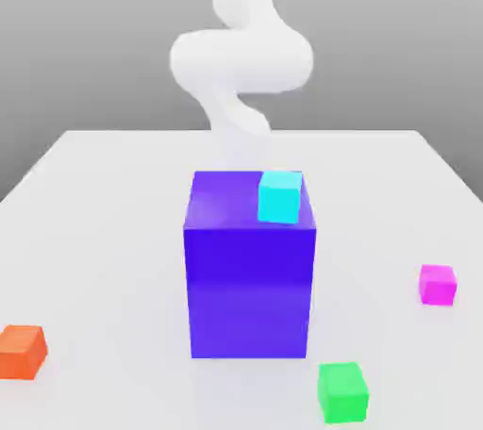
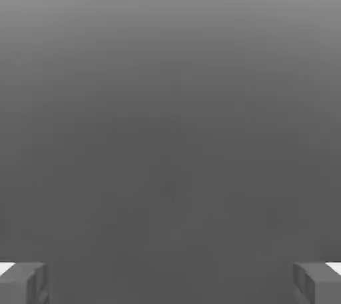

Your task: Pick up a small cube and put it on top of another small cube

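Lying on the table point(image 1: 123, 258) — magenta cube point(image 1: 438, 286); end effector point(image 2: 170, 286) wide open

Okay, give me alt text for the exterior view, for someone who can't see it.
A white robot arm stands behind a big blue block with a small cyan cube on top; on the pale table around it sit small orange, green and magenta cubes.

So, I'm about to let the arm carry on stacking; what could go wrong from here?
The cyan cube sits near the edge of the blue block; a bump might knock it off. The tall block stands between the arm and the green cube, so a low reach towards that cube could clip it.
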Robot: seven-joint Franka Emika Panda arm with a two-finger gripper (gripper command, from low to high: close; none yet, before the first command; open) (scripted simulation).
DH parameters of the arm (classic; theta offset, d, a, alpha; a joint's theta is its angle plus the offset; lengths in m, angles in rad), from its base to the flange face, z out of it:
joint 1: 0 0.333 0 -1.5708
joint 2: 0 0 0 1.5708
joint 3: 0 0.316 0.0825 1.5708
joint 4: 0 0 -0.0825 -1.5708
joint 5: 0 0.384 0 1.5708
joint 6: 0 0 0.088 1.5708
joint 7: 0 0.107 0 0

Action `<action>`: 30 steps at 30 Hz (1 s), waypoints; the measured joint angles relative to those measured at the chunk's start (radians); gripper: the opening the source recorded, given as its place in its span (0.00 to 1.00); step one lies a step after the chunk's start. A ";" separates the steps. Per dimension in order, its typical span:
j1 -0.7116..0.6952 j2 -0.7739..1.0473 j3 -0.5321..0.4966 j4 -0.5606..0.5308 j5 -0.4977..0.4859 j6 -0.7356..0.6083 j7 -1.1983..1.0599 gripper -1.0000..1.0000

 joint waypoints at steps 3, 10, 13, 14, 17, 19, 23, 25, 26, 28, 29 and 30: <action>0.081 0.059 -0.019 -0.026 0.002 0.033 -0.134 0.50; 0.254 0.191 -0.056 -0.084 0.012 0.108 -0.438 0.50; 0.325 0.247 -0.069 -0.109 0.020 0.140 -0.570 0.50; 0.347 0.266 -0.073 -0.118 0.023 0.150 -0.615 0.50; 0.414 0.323 -0.082 -0.142 0.033 0.182 -0.749 0.50; 0.457 0.360 -0.086 -0.159 0.039 0.204 -0.838 0.50; 0.539 0.436 -0.090 -0.192 0.056 0.246 -1.018 0.50; 0.578 0.474 -0.090 -0.209 0.063 0.267 -1.108 0.50; 0.597 0.493 -0.089 -0.217 0.066 0.277 -1.153 0.50; 0.631 0.531 -0.084 -0.233 0.074 0.298 -1.243 0.50; 0.649 0.550 -0.082 -0.242 0.078 0.309 -1.288 0.50; 0.665 0.568 -0.078 -0.250 0.081 0.319 -1.332 0.50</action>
